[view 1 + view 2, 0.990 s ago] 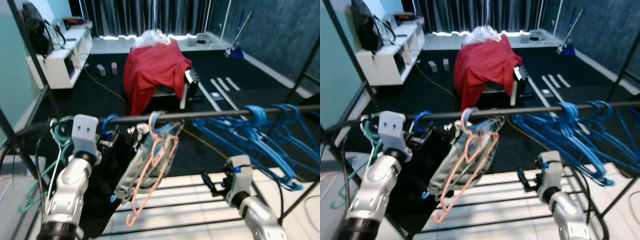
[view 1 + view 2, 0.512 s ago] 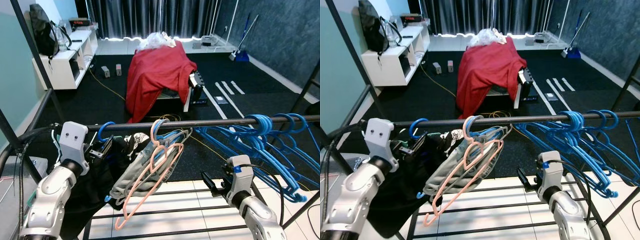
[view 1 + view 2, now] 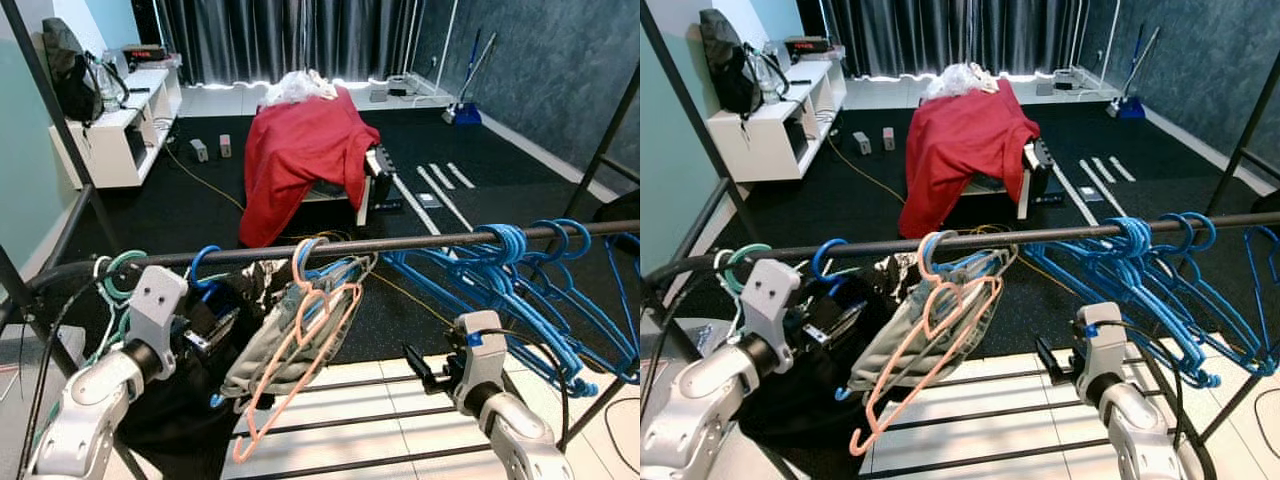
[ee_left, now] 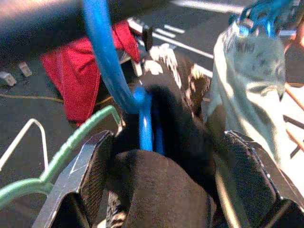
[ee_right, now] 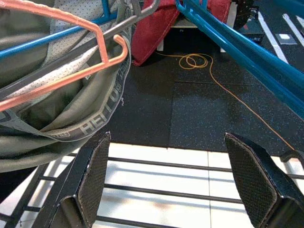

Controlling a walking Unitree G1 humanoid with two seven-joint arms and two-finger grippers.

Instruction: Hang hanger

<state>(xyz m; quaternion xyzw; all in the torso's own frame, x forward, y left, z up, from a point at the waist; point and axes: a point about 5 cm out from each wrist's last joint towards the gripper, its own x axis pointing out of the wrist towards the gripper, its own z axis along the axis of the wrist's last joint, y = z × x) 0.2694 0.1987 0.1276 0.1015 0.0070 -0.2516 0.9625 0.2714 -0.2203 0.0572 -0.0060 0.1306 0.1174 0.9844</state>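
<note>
The blue hanger, carrying a black garment, sits hooked over the rail at about 10 o'clock in the head view. The left hand has its 2 fingers spread around the garment just below the hook, likely steadying it. The right hand waits open at 5 o'clock, empty.
</note>
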